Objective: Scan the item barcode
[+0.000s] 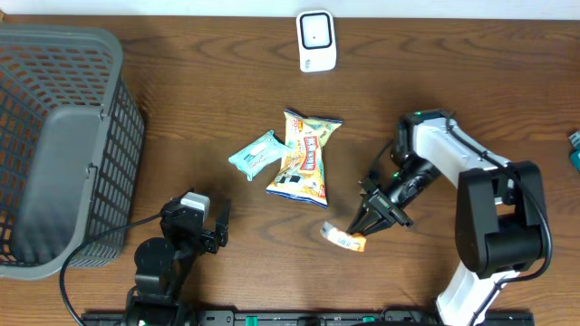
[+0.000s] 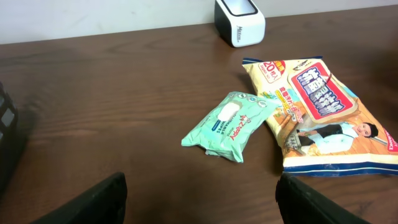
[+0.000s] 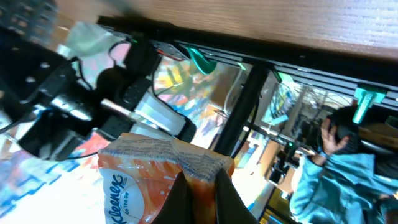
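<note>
An orange Kleenex tissue pack is pinched at its crimped end by my right gripper, which is shut on it near the table's front edge. The white barcode scanner stands upright at the far middle of the table, well away from the pack. A green wipes pack and a yellow snack bag lie flat mid-table. My left gripper is open and holds nothing, low at the front left and facing those two items.
A grey mesh basket fills the left end of the table, and its wall shows at the left edge of the left wrist view. A teal object pokes in at the right edge.
</note>
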`<state>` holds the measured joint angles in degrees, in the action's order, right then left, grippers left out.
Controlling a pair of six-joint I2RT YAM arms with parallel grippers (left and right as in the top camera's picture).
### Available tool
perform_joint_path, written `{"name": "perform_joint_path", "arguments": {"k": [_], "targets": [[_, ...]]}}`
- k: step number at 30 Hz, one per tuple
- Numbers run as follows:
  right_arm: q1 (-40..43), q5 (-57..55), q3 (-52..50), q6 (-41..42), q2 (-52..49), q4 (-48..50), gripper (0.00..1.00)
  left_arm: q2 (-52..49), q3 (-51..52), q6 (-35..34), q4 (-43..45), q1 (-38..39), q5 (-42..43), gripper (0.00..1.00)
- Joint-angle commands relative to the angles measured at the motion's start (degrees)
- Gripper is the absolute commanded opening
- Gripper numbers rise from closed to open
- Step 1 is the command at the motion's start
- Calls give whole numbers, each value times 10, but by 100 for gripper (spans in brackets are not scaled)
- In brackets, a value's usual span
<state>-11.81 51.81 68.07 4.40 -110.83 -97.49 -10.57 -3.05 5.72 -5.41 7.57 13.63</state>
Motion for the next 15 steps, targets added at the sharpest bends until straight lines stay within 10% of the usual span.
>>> {"name": "perform_joint_path", "arguments": {"k": [1, 15], "targets": [[-18, -11, -3, 39, 15, -1, 1, 1, 10, -9, -16, -3, 9, 77], [-71, -11, -3, 115, 149, -1, 1, 1, 10, -9, -16, -3, 9, 77]]}}
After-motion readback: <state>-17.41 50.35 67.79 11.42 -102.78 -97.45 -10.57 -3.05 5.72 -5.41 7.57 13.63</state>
